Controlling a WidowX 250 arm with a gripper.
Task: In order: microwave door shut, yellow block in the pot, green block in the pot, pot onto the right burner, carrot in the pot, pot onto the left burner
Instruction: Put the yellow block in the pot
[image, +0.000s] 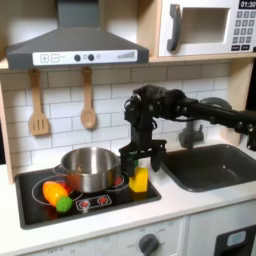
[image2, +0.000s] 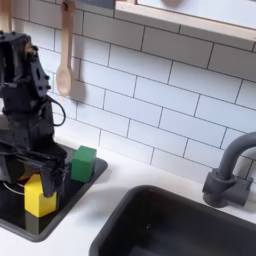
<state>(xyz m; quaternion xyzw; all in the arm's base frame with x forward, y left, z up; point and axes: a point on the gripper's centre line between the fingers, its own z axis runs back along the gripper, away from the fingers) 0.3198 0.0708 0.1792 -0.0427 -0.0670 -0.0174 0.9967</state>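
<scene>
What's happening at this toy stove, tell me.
The robot arm's claw is lowered over the yellow block at the stove's edge, fingers either side of it; whether it grips is unclear. The green block sits just behind. The pot is on the cooktop with the carrot beside it. The microwave door looks shut.

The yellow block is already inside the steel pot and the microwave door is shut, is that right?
Not quite. The yellow block sits on the stovetop beside the pot, under the gripper, as the first exterior view shows. The microwave door does look shut.
</scene>
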